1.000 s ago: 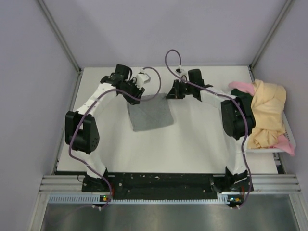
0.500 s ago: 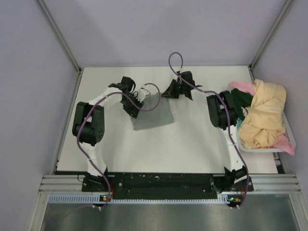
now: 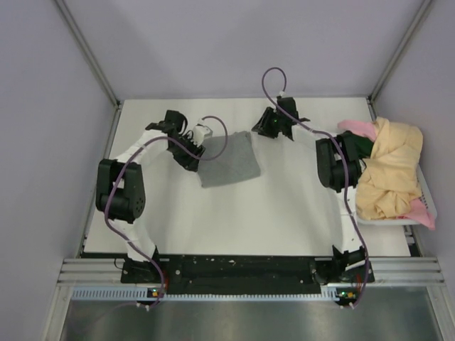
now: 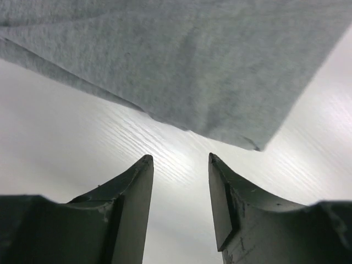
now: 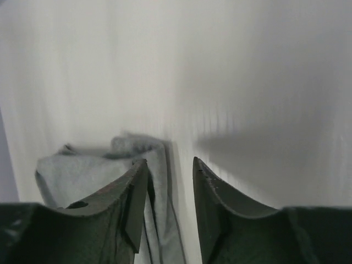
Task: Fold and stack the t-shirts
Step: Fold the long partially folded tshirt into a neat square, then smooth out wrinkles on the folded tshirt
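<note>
The folded heather grey t-shirt (image 3: 229,159) lies flat on the white table, back centre. My left gripper (image 3: 193,158) is open and empty just off its left edge; in the left wrist view (image 4: 179,158) the shirt's corner (image 4: 209,82) lies just ahead of the fingertips. My right gripper (image 3: 261,131) is open and empty just off the shirt's far right corner; in the right wrist view (image 5: 170,161) the grey cloth (image 5: 82,176) lies beside and behind the left finger. Pale yellow (image 3: 392,170), pink (image 3: 358,128) and dark green (image 3: 361,145) t-shirts lie heaped at the right.
The heap of shirts sits in a white tray (image 3: 387,221) at the table's right edge. Grey walls and metal posts enclose the table (image 3: 277,213) at the back and sides. The arms' bases stand on the black rail at the near edge.
Both grippers have let go of the grey shirt and drawn back from it, the left one to the left, the right one to the right. The shirt now lies flat.
</note>
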